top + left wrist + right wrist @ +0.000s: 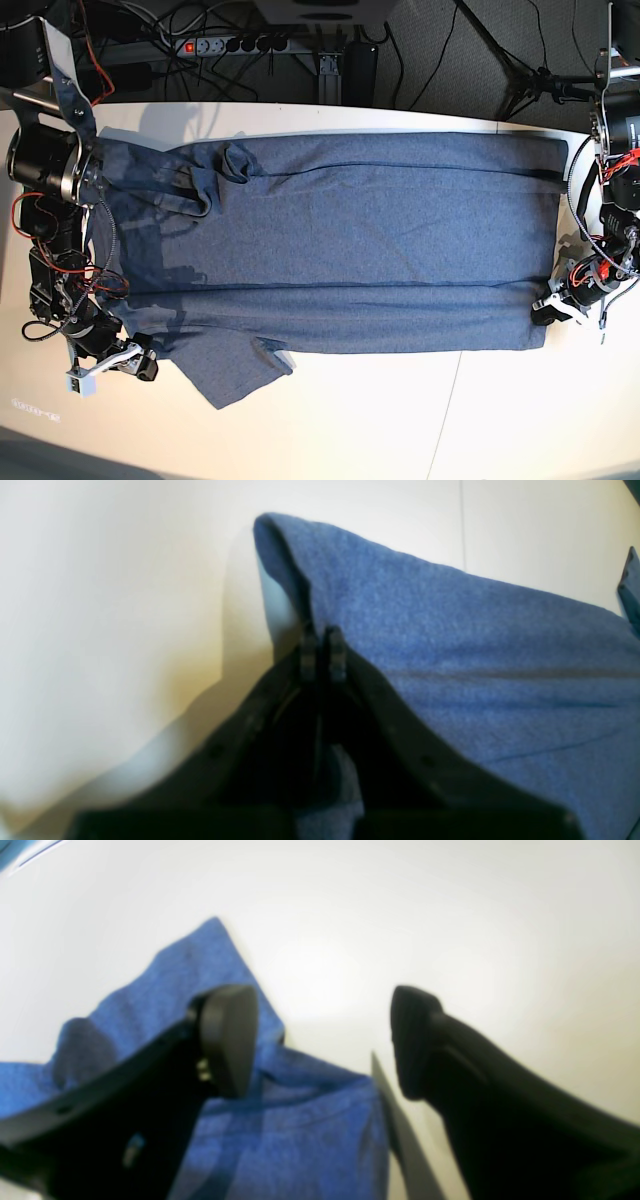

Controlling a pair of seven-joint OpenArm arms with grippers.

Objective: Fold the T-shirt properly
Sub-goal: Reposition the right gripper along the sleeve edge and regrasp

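The slate-blue T-shirt [340, 250] lies spread across the white table [400, 420], plain side up, folded lengthwise, hem at the right and sleeves at the left. My left gripper [547, 309] is at the hem's near right corner. In the left wrist view it [322, 652] is shut on the edge of the shirt [475, 680], which rises in a small peak. My right gripper [145, 365] is by the near sleeve at the left. In the right wrist view it [320, 1040] is open, with one finger [227, 1040] over the shirt [300, 1140] and the other over bare table.
A power strip [235, 45] and cables lie behind the table's far edge. Arm bases stand at the table's left [45, 160] and right [620, 130] ends. A seam in the tabletop [450, 400] runs toward the front edge.
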